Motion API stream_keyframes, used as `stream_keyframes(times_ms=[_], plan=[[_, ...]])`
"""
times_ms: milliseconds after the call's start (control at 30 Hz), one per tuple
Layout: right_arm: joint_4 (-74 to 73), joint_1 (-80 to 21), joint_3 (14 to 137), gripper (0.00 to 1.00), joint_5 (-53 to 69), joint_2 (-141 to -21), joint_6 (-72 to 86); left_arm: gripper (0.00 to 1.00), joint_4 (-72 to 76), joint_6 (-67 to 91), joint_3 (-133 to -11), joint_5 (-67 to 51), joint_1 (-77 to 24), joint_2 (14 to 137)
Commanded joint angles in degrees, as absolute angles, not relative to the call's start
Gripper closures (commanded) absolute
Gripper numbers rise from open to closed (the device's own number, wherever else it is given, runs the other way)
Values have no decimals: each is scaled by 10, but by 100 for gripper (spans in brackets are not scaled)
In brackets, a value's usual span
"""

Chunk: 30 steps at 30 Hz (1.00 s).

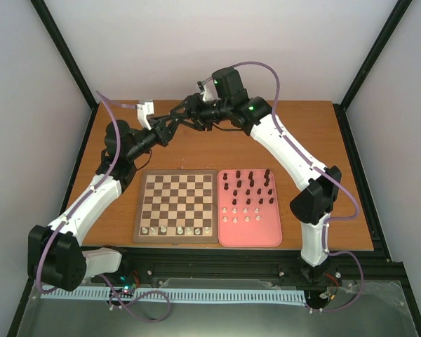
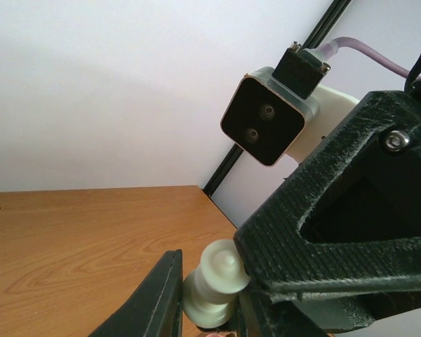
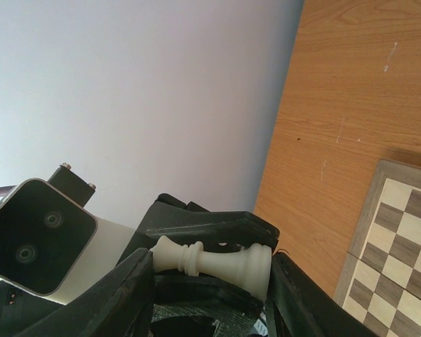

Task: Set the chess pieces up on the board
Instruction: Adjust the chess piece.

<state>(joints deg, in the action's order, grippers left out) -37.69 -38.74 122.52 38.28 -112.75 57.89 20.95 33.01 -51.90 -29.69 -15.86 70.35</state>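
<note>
Cream chess piece (image 3: 210, 261) was clamped by both left fingers (image 2: 161, 302) and right fingers (image 3: 130, 295) above the tabletop's (image 1: 302, 133) far edge, seemingly mid-handover; next, one side had to release.

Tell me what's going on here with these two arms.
It's a handover in the air beyond the board. The right hand grips a white piece end to end, and the left hand is shut on it too. Some white pieces stand on the board's near row; other pieces sit on the pink tray.
</note>
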Motion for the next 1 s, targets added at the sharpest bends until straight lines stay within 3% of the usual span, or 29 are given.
stream_keyframes(times_ms=[0,133,333,533,667,833,967], plan=[[-424,-417,1204,58,464,-1127,581,85,317,358,-576,-278,-163,706],[-409,-417,1206,58,474,-1130,591,72,316,362,-584,-277,-163,710],[-398,-418,1205,58,482,-1131,601,65,336,365,-585,-277,-163,706],[-404,-418,1205,58,485,-1131,597,75,348,374,-587,-262,-163,707],[-407,-418,1205,58,488,-1133,594,92,359,370,-583,-247,-163,705],[-416,-417,1204,57,487,-1131,586,98,343,359,-597,-251,-163,708],[-430,-417,1204,46,477,-1129,574,99,308,329,-607,-258,-163,702]])
